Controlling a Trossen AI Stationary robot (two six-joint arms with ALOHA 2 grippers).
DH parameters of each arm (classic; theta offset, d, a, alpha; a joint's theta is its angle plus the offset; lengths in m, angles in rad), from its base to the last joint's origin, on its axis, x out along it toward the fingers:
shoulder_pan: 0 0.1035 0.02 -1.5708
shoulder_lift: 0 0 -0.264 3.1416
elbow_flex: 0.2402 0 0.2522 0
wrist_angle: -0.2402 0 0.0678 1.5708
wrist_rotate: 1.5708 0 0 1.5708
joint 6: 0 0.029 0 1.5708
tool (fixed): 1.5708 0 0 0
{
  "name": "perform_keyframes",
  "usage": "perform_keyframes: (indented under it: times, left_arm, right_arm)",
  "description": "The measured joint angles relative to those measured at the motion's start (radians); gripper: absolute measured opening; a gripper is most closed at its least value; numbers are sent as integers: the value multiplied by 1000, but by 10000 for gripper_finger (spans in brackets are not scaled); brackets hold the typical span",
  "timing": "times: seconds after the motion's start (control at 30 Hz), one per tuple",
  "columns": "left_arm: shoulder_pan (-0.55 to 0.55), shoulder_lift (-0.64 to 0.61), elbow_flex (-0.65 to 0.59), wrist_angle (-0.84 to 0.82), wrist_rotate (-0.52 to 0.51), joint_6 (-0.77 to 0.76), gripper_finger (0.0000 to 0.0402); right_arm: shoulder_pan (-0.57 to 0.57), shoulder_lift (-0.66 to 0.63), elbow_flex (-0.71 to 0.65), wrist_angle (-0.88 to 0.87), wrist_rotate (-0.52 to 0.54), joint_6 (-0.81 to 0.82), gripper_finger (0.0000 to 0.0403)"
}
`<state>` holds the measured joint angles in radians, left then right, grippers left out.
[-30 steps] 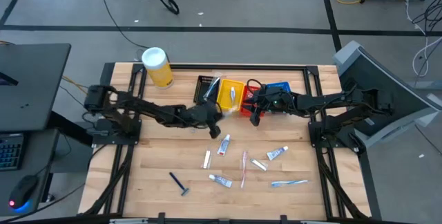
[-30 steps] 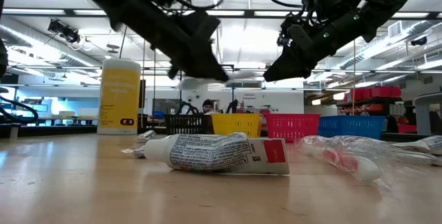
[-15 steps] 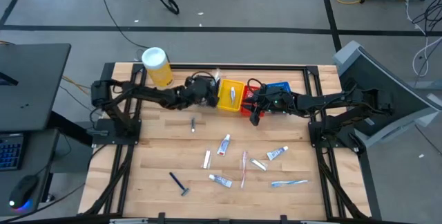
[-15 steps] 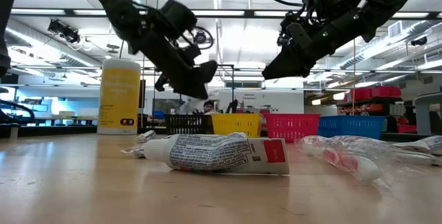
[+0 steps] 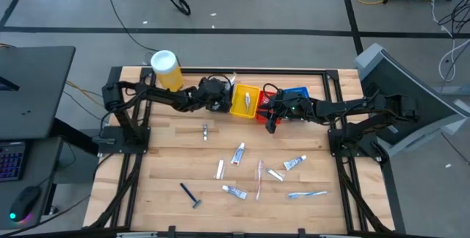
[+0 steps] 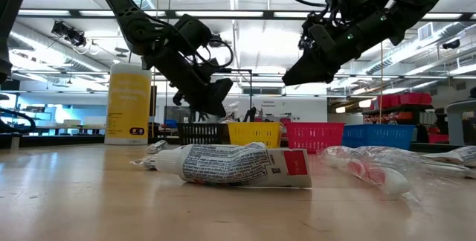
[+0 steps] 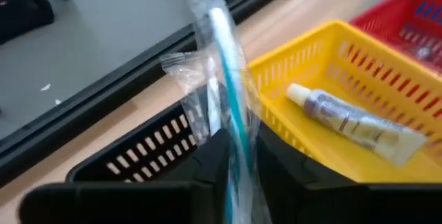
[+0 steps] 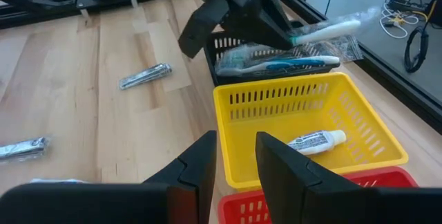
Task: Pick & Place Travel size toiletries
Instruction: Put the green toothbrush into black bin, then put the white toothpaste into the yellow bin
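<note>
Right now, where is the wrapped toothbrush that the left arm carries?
The wrapped toothbrush sits between the left end effector's fingers, above the black basket, beside the yellow basket.

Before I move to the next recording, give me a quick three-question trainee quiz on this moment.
1. True or false: the yellow basket holds one tube.
2. The left pincer grips: A) a comb, B) a wrapped toothbrush, C) a spoon.
3. Which pincer holds nothing?
Key: 1 true; 2 B; 3 the right pincer, open by the red basket.
</note>
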<state>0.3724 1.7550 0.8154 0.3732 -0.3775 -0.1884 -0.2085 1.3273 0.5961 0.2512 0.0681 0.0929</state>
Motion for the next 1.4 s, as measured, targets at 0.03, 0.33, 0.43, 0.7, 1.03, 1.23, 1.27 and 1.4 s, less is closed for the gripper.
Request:
perform_keyframes:
  times: [0.03,0.33,0.43,0.7,1.03,1.23,1.27,1.4]
  left_arm:
    - [0,0,0,-4,-1,1,96]
    - [-3,-27,0,1,-9,2,153]
    - [-18,-74,0,-25,17,15,155]
    - [-88,-280,1,-91,25,17,141]
    - [-191,-341,1,-145,33,44,137]
    - [-202,-340,1,-138,32,11,137]
    - [-202,-340,1,-132,32,11,137]
    - [-202,-340,1,-130,32,9,137]
  right_arm:
    - [0,0,0,0,0,0,112]
    - [0,0,0,-4,-29,0,112]
    - [0,0,0,-6,-83,-4,112]
    - [14,2,0,-7,-150,-5,113]
    - [126,78,0,61,-187,-42,113]
    - [193,161,1,252,-291,-42,116]
    - [201,177,3,264,-302,-42,119]
    - [231,254,50,245,-309,-44,140]
